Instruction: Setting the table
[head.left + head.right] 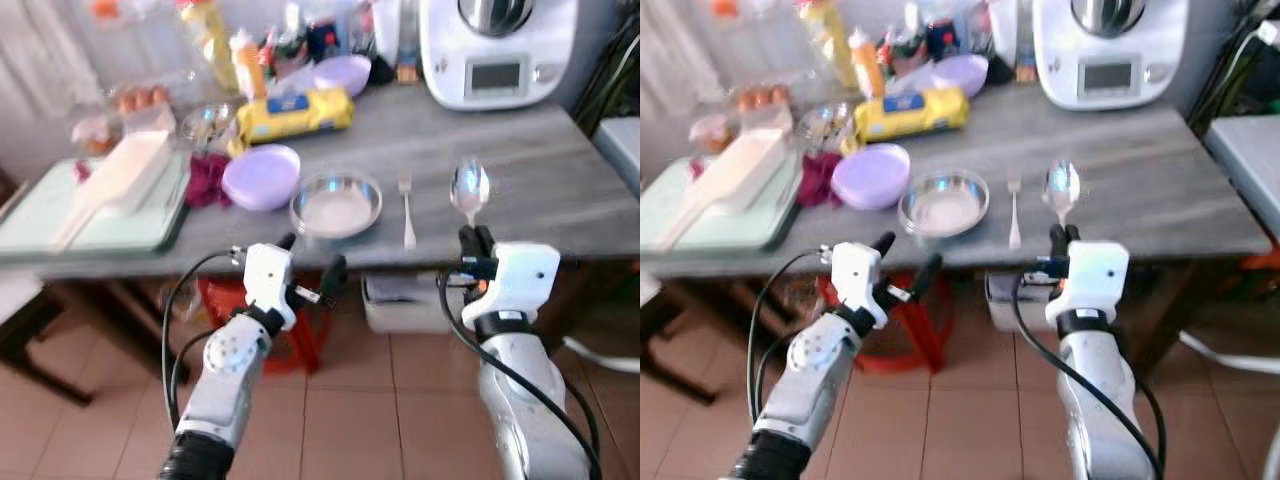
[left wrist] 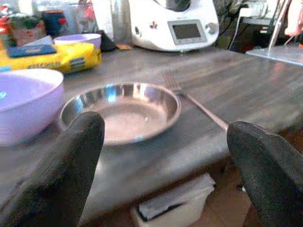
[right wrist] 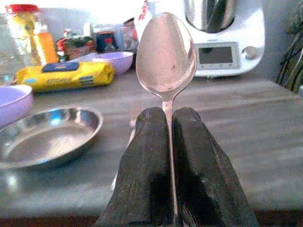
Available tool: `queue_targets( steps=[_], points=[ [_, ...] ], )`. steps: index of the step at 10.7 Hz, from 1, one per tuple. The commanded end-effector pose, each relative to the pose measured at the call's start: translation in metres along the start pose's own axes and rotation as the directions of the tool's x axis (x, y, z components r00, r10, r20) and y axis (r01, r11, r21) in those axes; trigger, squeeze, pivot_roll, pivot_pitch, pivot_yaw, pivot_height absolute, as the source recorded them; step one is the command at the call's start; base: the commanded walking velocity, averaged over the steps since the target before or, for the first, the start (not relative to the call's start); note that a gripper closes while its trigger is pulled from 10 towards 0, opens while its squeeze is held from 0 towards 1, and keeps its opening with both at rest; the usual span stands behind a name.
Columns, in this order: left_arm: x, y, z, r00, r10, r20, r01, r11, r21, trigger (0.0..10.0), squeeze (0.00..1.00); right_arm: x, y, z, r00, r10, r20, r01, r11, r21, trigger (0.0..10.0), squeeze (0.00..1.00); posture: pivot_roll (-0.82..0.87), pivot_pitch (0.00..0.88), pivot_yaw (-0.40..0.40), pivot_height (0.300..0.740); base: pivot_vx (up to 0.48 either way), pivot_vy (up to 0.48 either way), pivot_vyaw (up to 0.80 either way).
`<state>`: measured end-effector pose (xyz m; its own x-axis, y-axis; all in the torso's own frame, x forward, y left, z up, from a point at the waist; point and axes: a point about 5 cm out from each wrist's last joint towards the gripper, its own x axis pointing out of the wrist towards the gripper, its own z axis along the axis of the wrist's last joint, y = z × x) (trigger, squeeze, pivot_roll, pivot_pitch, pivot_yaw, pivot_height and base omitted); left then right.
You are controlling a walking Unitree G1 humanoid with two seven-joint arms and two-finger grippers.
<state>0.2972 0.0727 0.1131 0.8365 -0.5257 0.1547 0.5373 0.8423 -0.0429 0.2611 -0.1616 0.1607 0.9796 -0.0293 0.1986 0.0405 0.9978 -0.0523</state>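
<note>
Right gripper [image 1: 476,240] has its fingers pinching the spoon [image 1: 469,189] by the handle, bowl sticking up over the tabletop [image 1: 560,190] edge, just right of the fork [image 1: 406,208]. The fork lies beside the steel plate [image 1: 336,204]. Left gripper [image 1: 312,262] hovers just above the front edge, fingers spread wide, holding nothing.

Mirror-bright metal spoon [image 3: 166,52], shiny steel plate [image 2: 120,109], dull metal fork [image 1: 406,210], matt grey wood-grain desk [image 1: 560,190], glossy lilac plastic bowl [image 1: 261,176], matt black jaws
</note>
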Motion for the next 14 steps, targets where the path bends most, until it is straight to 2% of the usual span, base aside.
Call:
queue_targets(
  steps=[1, 3, 6, 8, 9, 11, 13, 14],
  points=[
    [0.001, -0.002, 0.002, 1.000, -0.013, 0.006, 0.013, 1.000, 0.004, 10.0, 0.00, 0.000, -0.002, 0.001, 1.000, -0.008, 0.005, 0.008, 1.000, -0.004, 10.0, 0.00, -0.21, 0.077, 0.128, 0.740, 0.382, 0.000, 0.00],
    [-0.002, -0.004, 0.002, 1.000, -0.018, 0.002, 0.018, 1.000, 0.006, 10.0, 0.00, 0.001, -0.002, 0.001, 1.000, -0.009, 0.008, 0.009, 1.000, -0.003, 10.0, 0.00, -0.21, 0.077, 0.128, 0.740, 0.358, 0.000, 0.00],
    [-0.019, 0.003, 0.002, 1.000, -0.009, 0.003, 0.009, 1.000, 0.021, 10.0, 0.00, 0.000, -0.002, 0.001, 1.000, -0.018, 0.009, 0.018, 1.000, -0.008, 10.0, 0.00, -0.20, 0.079, 0.131, 0.740, 0.000, 0.000, 0.00],
    [-0.039, 0.010, -0.003, 0.998, -0.053, -0.043, 0.054, 0.998, 0.019, 10.0, 0.00, -0.001, -0.006, -0.001, 0.998, -0.059, 0.006, 0.059, 0.998, -0.026, 10.0, 0.00, -0.20, 0.083, 0.130, 0.740, 0.000, 0.000, 0.00],
    [-0.045, 0.013, -0.005, 0.996, -0.062, -0.057, 0.062, 0.998, 0.007, 10.0, 0.00, -0.002, -0.009, -0.002, 0.997, -0.080, 0.004, 0.080, 0.996, -0.030, 10.0, 0.00, -0.20, 0.083, 0.129, 0.740, 0.000, 0.000, 0.00],
    [-0.058, 0.011, -0.006, 0.985, -0.151, -0.078, 0.149, 0.988, -0.038, 10.0, 0.00, -0.003, -0.010, -0.005, 0.996, -0.093, -0.012, 0.092, 0.995, -0.047, 10.0, 0.00, -0.19, 0.087, 0.131, 0.740, 0.000, 0.000, 0.00],
    [-0.061, 0.011, -0.004, 0.977, -0.192, -0.096, 0.189, 0.981, -0.040, 10.0, 0.00, -0.004, -0.020, -0.010, 0.986, -0.158, -0.055, 0.157, 0.987, -0.026, 10.0, 0.00, -0.19, 0.095, 0.137, 0.740, 0.000, 0.000, 0.00],
    [-0.062, 0.010, -0.004, 0.967, -0.229, -0.109, 0.223, 0.973, -0.060, 10.0, 0.00, -0.003, -0.033, -0.015, 0.972, -0.211, -0.107, 0.210, 0.978, -0.017, 10.0, 0.00, -0.20, 0.110, 0.140, 0.740, 0.000, 0.000, 0.00]
  ],
)
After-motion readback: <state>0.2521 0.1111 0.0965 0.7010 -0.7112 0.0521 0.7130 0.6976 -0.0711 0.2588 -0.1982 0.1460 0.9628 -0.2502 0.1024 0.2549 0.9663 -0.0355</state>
